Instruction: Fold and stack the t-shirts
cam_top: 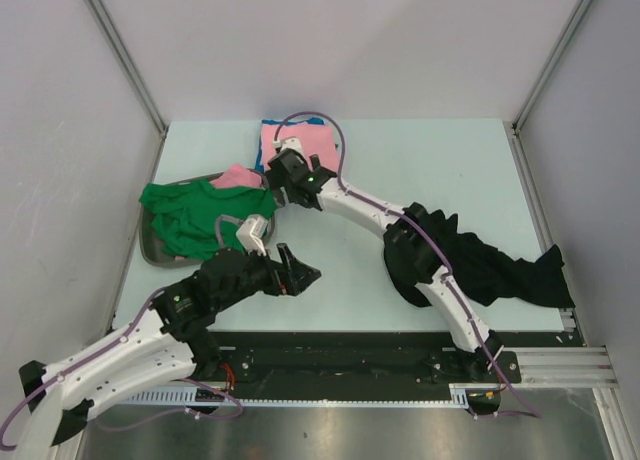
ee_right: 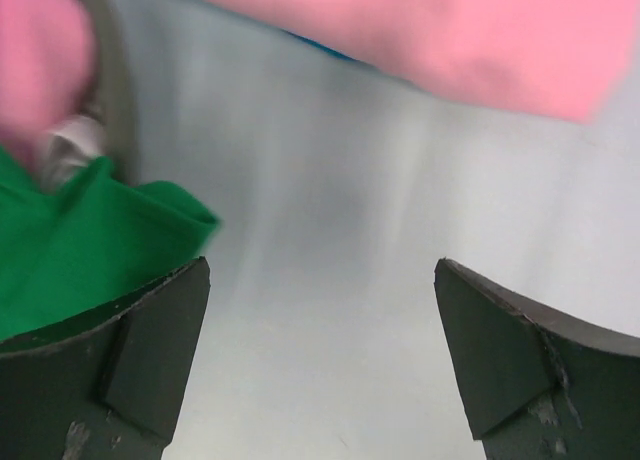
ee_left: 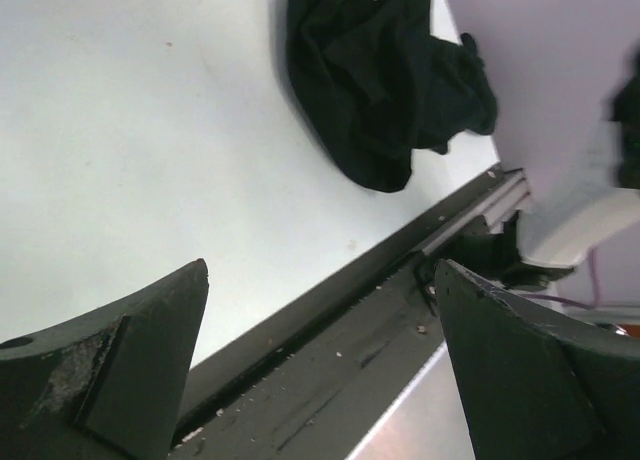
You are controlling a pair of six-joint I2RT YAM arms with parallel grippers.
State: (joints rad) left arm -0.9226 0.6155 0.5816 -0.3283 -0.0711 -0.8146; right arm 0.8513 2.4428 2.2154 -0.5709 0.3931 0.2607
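— Shirts?
— Black shirt (cam_top: 500, 265) lies crumpled on the desk (cam_top: 420, 160), well right of the tray (cam_top: 148, 242). Pink shirt (cam_top: 300, 142) is folded on a blue one (cam_top: 268, 125), just behind the tray.
— Tray contents?
— Green shirt (cam_top: 195, 218), bunched, with more pink cloth (cam_top: 237, 177) at its rear.
— Fingers?
— Left fingers (ee_left: 120, 370) and right fingers (ee_right: 520, 360) are spread wide, holding nothing.

Pale green table (cam_top: 420, 170) fills the middle of my top view. A grey tray (cam_top: 144, 235) sits at its left edge, a silver rail (cam_top: 560, 362) runs along the lower right, and white walls (cam_top: 350, 50) stand around it.
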